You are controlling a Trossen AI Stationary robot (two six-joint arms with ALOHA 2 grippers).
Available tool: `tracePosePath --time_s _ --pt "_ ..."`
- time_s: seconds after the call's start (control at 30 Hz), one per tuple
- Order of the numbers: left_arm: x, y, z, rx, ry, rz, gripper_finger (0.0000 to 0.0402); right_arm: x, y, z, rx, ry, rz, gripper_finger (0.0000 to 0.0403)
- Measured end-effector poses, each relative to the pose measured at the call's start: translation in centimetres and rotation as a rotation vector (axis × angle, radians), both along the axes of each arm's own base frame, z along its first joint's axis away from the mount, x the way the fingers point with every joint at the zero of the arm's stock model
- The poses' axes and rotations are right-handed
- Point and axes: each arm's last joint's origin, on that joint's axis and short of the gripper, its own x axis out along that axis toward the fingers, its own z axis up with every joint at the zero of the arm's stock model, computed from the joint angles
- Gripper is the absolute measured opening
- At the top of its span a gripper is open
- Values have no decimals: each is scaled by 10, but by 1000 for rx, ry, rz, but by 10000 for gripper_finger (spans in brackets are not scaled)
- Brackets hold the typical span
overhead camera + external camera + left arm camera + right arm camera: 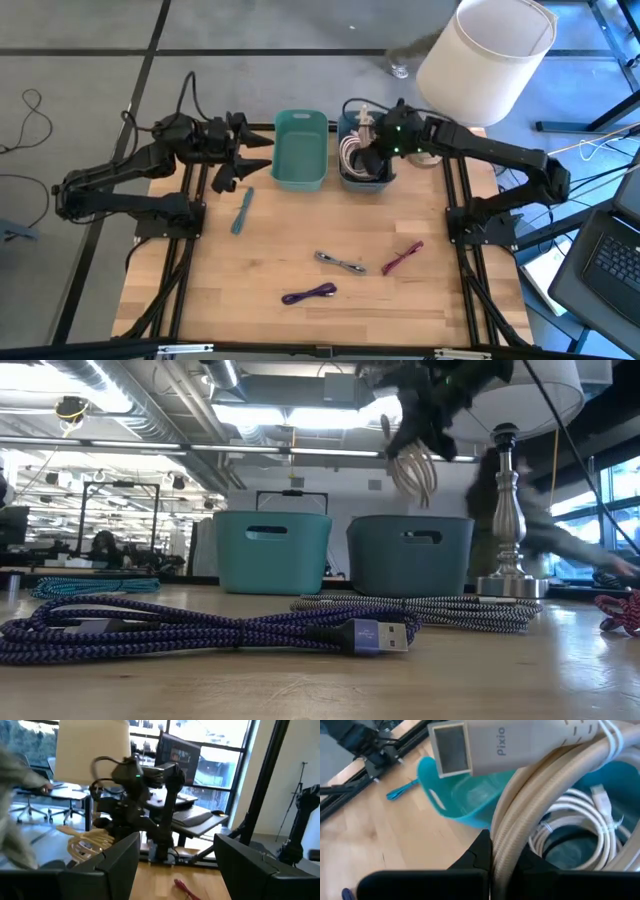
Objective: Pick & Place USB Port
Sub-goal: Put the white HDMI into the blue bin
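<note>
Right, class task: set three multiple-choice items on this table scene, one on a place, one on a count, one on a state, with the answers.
1. Where is the right gripper?
A. over the dark bin
B. over the teal bin
C. at the table's front edge

2. How many cables lie loose on the table?
A. two
B. four
C. six

3. What is the right gripper doing?
A. hanging open
B. holding a cream cable
C. holding a purple cable

Answers: 1 A, the high view shows it above the dark bin. 2 B, blue, grey, red, purple. 3 B, its wrist view shows the coil clamped.
</note>
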Motion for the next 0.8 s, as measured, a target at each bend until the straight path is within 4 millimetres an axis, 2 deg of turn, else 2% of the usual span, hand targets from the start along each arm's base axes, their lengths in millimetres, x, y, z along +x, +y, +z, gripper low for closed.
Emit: tracePosePath --time_s 0.17,0.5,0.8 --pt "1 1 -1 -3 9 9 244 -6 -19 -28 68 -56 -25 15" --pt "1 2 -1 11 4 57 243 -5 -21 -86 152 -50 -62 15" --pt "1 2 -1 1 3 57 241 22 -38 -104 86 25 -34 15"
